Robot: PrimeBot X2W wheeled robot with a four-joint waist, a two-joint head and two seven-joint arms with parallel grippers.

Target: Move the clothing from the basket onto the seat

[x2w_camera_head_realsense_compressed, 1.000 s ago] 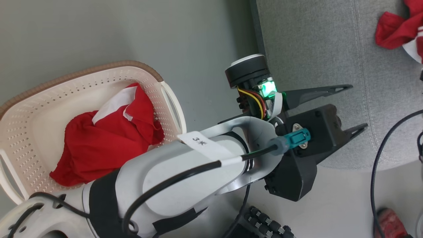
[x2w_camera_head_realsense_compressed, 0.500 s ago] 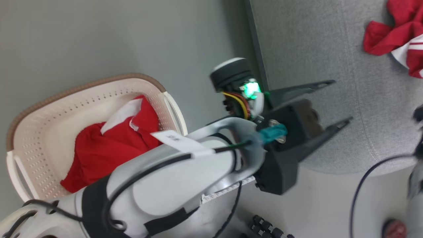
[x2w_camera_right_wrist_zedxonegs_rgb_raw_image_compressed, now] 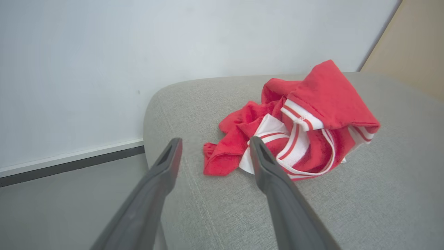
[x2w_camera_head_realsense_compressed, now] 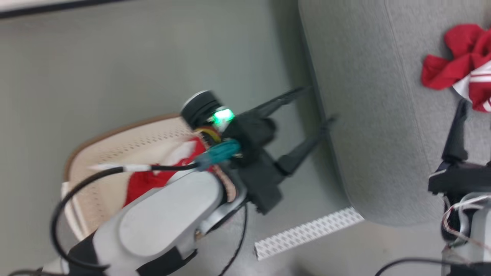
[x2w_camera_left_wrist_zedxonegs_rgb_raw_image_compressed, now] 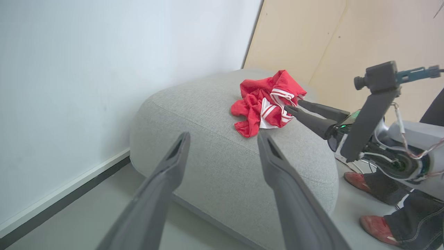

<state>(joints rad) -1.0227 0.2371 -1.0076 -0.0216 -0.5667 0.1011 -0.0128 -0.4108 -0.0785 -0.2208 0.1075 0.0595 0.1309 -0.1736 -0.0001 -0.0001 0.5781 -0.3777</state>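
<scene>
One garment (x2w_camera_right_wrist_zedxonegs_rgb_raw_image_compressed: 295, 139) is lying crumpled on the seat (x2w_camera_right_wrist_zedxonegs_rgb_raw_image_compressed: 347, 208), long axis crosswise before the right gripper (x2w_camera_right_wrist_zedxonegs_rgb_raw_image_compressed: 215, 139), which is gaping empty. The head view is showing another garment (x2w_camera_head_realsense_compressed: 149, 184) in the basket (x2w_camera_head_realsense_compressed: 115, 142), beside the left gripper (x2w_camera_head_realsense_compressed: 318, 104), also gaping empty.

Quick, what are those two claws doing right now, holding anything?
Left gripper: open, holding nothing.
Right gripper: open, empty; the red garment lies on the seat before it.
</scene>
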